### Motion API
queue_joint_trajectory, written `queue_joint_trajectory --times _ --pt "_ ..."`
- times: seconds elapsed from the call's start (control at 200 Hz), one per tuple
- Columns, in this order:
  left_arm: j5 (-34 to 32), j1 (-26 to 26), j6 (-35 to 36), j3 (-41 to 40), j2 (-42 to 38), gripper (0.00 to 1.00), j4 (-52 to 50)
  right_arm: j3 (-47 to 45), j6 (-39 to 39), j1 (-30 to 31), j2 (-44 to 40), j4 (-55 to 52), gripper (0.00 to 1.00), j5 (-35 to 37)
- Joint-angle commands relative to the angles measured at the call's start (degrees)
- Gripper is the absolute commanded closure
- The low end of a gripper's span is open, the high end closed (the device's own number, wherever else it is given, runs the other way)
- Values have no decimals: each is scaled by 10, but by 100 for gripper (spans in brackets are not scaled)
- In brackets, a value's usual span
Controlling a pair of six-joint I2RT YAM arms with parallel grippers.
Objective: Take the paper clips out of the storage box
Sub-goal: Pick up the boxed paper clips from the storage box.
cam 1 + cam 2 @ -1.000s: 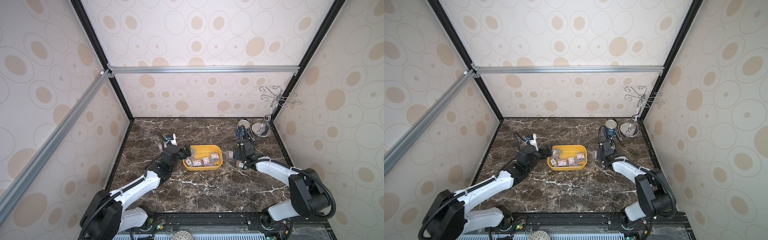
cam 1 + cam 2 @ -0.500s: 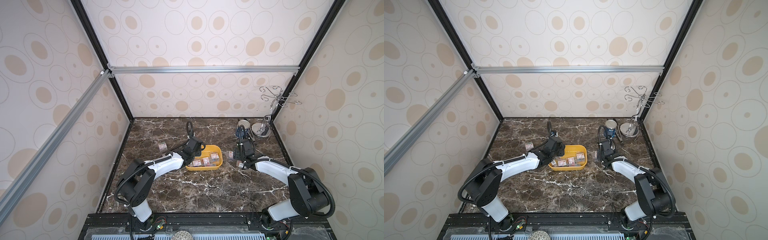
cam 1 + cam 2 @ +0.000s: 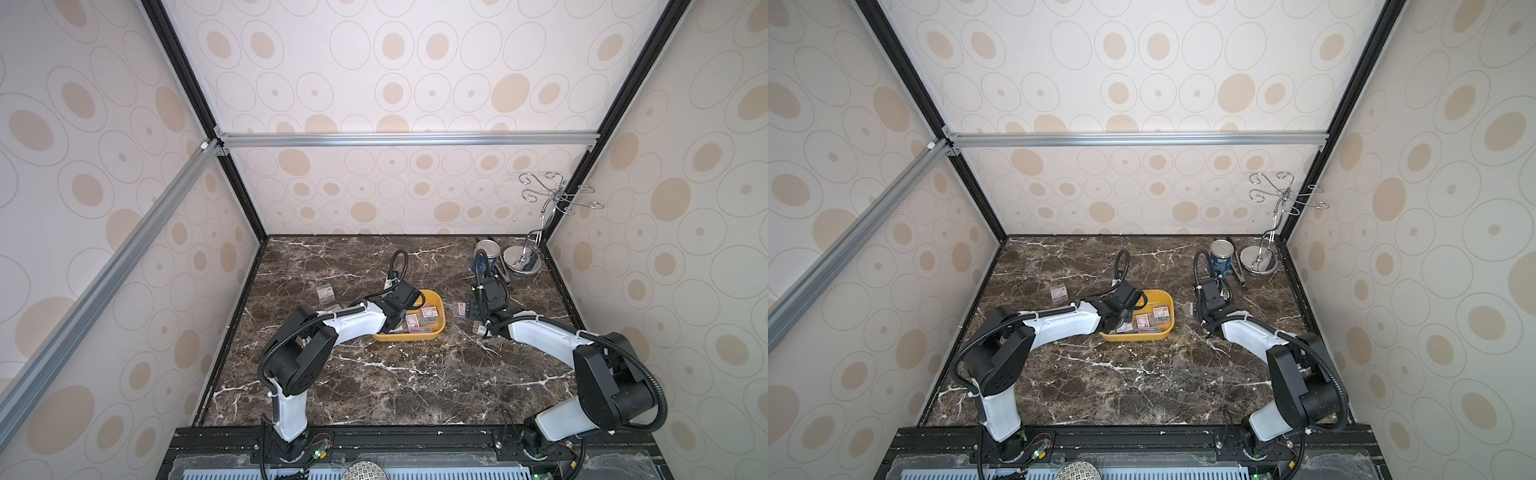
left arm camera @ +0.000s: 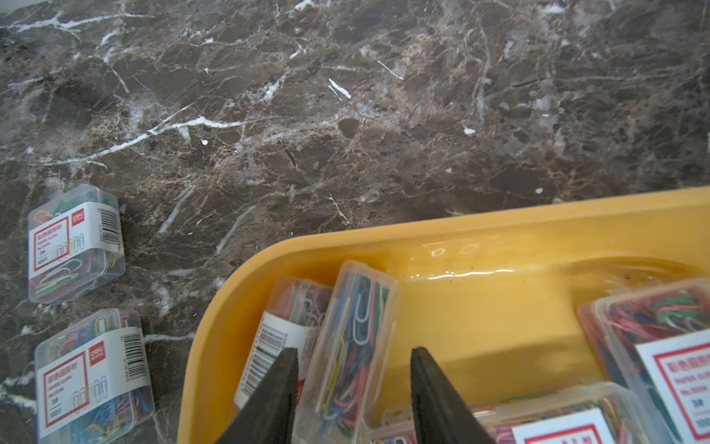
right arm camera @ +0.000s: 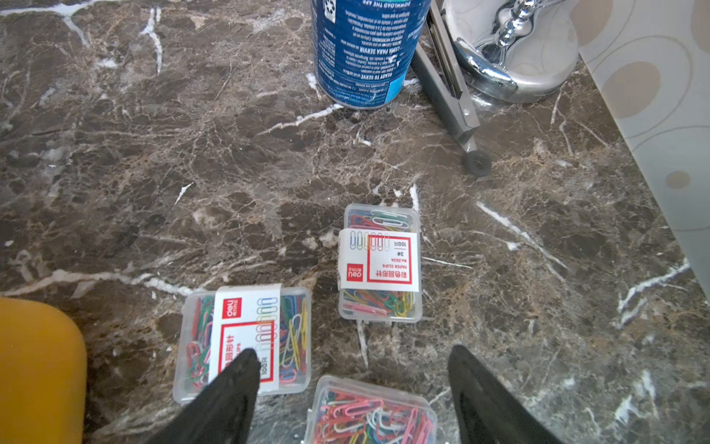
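The storage box (image 3: 409, 336) (image 3: 1138, 334), a shallow yellow tray, sits mid-table with several boxes of paper clips (image 3: 428, 314) (image 3: 1160, 312) in it. My left gripper (image 4: 354, 350) (image 3: 399, 320) reaches into the storage box (image 4: 480, 307) at its left end. It straddles a clip box (image 4: 357, 326) standing on edge; one finger touches it, the other stands a gap away. Two clip boxes (image 4: 73, 242) (image 4: 92, 376) lie on the table outside. My right gripper (image 5: 353, 350) (image 3: 471, 316) hovers open over a clip box (image 5: 370, 411), near two more (image 5: 378, 261) (image 5: 246, 338).
A blue-labelled can (image 3: 484, 255) (image 5: 365, 50), grey tongs (image 5: 449, 88) and a chrome hook stand (image 3: 523, 262) (image 5: 515, 57) occupy the back right corner. Patterned walls close in the table on three sides. The tray's corner (image 5: 38, 365) lies beside my right gripper.
My left arm swung right, from the table left of the tray into the tray, and its jaws narrowed around the on-edge box. The right arm stayed still.
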Motion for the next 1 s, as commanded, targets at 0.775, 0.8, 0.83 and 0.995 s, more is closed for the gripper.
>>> queue_joint_trajectory --times 0.775,0.8,0.83,0.995 --pt "3 -19 -18 12 35 57 12 12 -4 7 7 -11 21 23" --pt "2 -18 -18 12 36 58 12 12 -5 8 7 -11 21 22" --pt "2 -17 -18 15 39 59 11 12 -4 8 6 -11 21 23" --pt "-1 -17 -18 30 52 69 3 7 -3 8 1 -7 21 24"
